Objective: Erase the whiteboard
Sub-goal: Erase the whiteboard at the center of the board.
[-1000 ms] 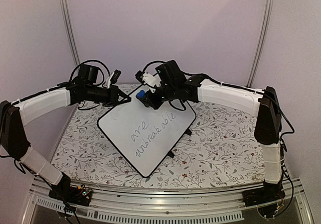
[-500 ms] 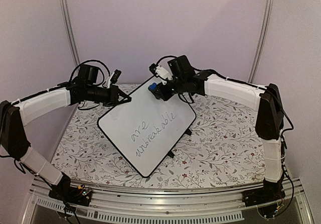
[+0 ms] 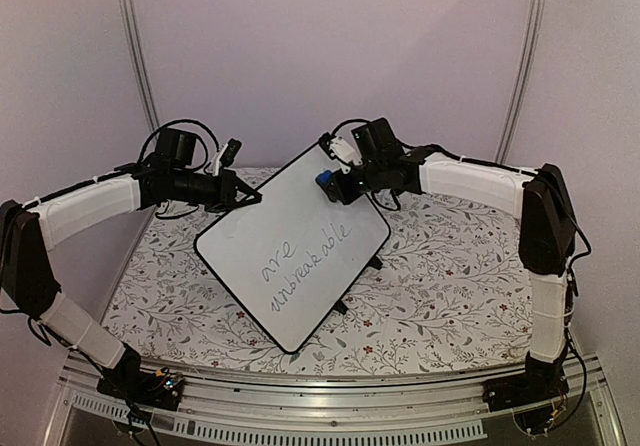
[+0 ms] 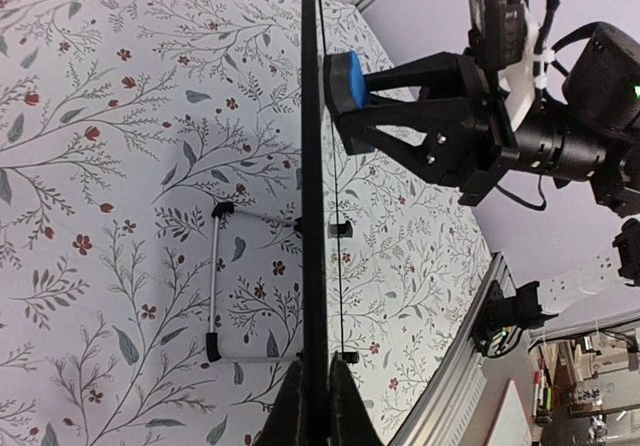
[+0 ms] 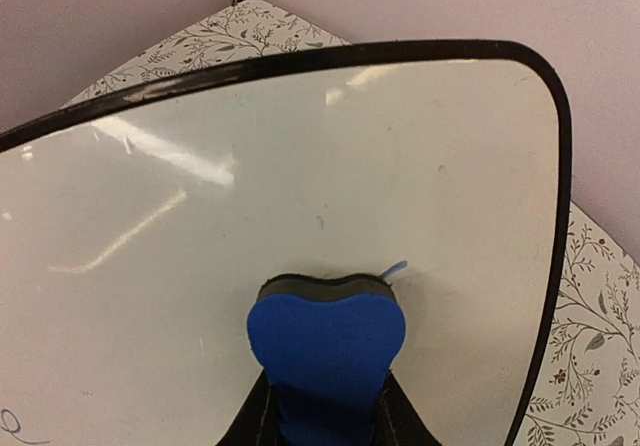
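Blue felt up front: the right gripper [image 5: 325, 406] is clamped on the eraser [image 5: 325, 351], fingers [image 5: 262, 418] pinching it from both sides, and from the wrist view the pad fills the bottom of the shot. It sits at the face of the board [image 5: 250, 196], low on the blank stretch near a rounded corner; whether it actually presses on the surface is too close to call. From above, the right gripper [image 3: 332, 182] carries the eraser [image 3: 325, 178] at the far right part of the board [image 3: 290, 256], well apart from the writing [image 3: 305, 256], which reads "are unbreakable" and runs across the near half.

Over to the other side: the left gripper [image 3: 252, 198] is closed on the board's far left rim. Its wrist camera looks straight along the edge of the board [image 4: 313, 166], a thin black line, with the fingers [image 4: 298, 411] nipped tight on either side of it and the eraser [image 4: 350, 81] up against the right face.

The board stands tilted on the floral tablecloth [image 3: 450, 286], one corner pointing at the arm bases, a wire stand [image 4: 215, 286] behind it.
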You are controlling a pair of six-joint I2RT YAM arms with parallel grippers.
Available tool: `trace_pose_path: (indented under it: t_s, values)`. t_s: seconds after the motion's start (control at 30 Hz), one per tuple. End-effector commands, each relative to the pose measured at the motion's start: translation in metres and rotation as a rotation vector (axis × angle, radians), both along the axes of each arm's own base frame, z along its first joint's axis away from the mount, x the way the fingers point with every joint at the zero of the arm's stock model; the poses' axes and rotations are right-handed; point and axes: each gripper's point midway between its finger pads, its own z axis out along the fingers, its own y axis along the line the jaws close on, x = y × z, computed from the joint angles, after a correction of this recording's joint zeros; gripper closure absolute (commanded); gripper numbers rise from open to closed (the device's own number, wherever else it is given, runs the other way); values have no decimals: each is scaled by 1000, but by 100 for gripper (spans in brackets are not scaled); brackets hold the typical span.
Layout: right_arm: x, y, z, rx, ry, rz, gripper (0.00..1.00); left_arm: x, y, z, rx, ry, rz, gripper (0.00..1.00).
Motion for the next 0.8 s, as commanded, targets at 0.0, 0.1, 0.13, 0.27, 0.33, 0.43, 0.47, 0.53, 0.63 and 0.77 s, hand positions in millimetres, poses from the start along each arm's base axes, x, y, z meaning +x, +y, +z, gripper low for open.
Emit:
trace_pose_path:
  t_s: [0.0, 0.1, 0.13, 0.27, 0.33, 0.43, 0.47, 0.53, 0.63, 0.77]
  values:
    - [-31, -20, -53, -87, 134, 18, 78, -3, -9, 10, 1, -111, -71, 100]
    - [-41, -30, -61, -94, 153, 14, 78, -3, -8, 11, 2, -113, -69, 100]
    - [-43, -31, -60, -89, 156, 18, 78, -3, -9, 11, 0, -113, -71, 100]
    - [-47, -25, -51, -55, 159, 43, 78, -3, -9, 9, -2, -106, -73, 100]
    - [-43, -19, -42, -41, 144, 52, 78, -3, -10, 8, -3, -103, -74, 100]
    - [-33, -9, -26, -24, 119, 60, 77, -3, -10, 8, -3, -104, -75, 100]
    - [-31, -7, -21, -21, 115, 64, 77, -3, -10, 9, -3, -106, -73, 100]
    - [-23, 1, -10, -7, 96, 70, 77, -3, -10, 9, -3, -106, -74, 100]
    - [-15, 11, -4, -4, 89, 82, 77, -3, -9, 9, -4, -106, -74, 100]
    - [-6, 18, -7, -9, 81, 76, 77, -3, -10, 10, -3, -110, -74, 100]
